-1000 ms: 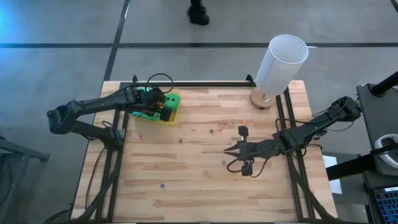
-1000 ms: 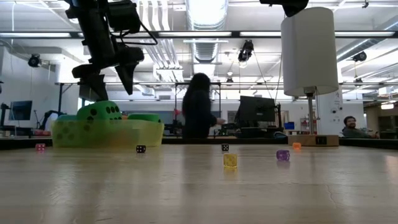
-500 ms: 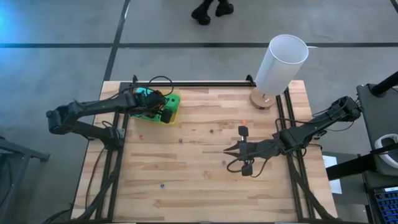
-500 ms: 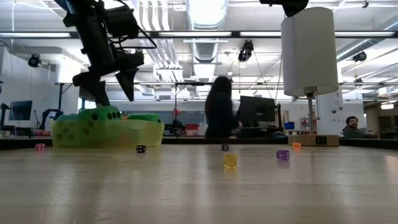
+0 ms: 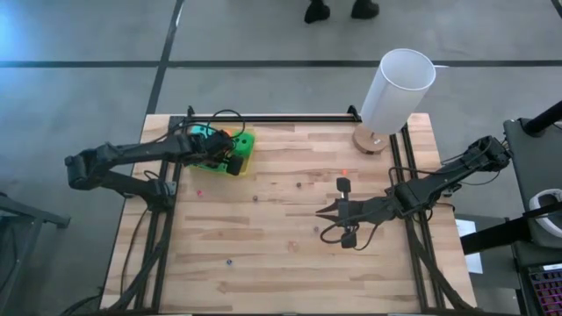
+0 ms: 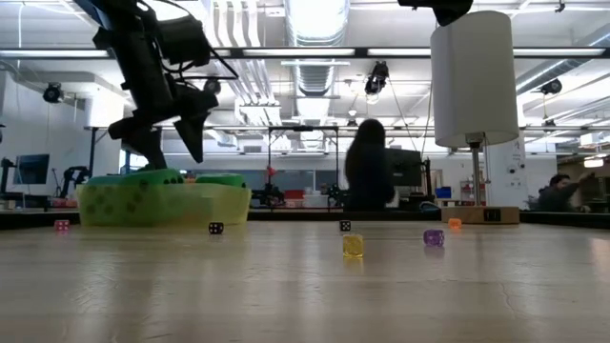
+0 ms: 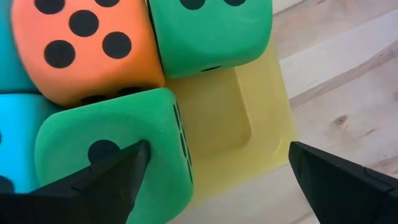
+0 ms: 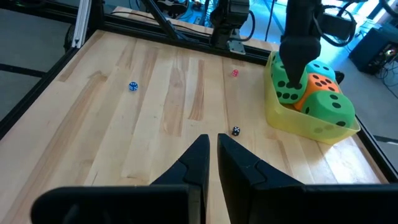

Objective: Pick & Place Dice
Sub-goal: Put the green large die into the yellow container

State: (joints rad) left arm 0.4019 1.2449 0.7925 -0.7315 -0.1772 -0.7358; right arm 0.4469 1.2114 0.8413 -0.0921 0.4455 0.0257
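Observation:
The translucent yellow tray [image 5: 247, 147] sits near the table's far left corner and holds the dice. The left wrist view shows the orange-red die [image 7: 81, 50], two green dice [image 7: 208, 34] [image 7: 112, 149] and teal ones [image 7: 15, 149] packed side by side. My left gripper [image 7: 217, 146] is open above the tray [image 6: 162, 205], pointing down. One finger is over the nearer green die and the other is past the tray's rim. My right gripper [image 8: 211, 146] is shut and waits over the table's right middle [image 5: 323, 213]. My left gripper has one finger [image 7: 118, 177] at the top face of a green die [image 7: 155, 143], coming from above. I cannot tell whether it touches. The die sits in the tray beside the orange-red and teal dice.
Tiny dice are scattered on the wood: pink [image 5: 198, 190], black [image 5: 255, 198], blue [image 5: 229, 261], yellow [image 6: 353, 246], purple [image 6: 434, 237]. A white cylinder on a wooden base [image 5: 397, 88] stands at the far right corner. A person [image 6: 367, 176] is beyond the table.
In the low view, the green die that bulged above the tray's rim has sunk level with the other dice. My left gripper has stayed open above it and tipped slightly. A person has walked across the room behind the table.

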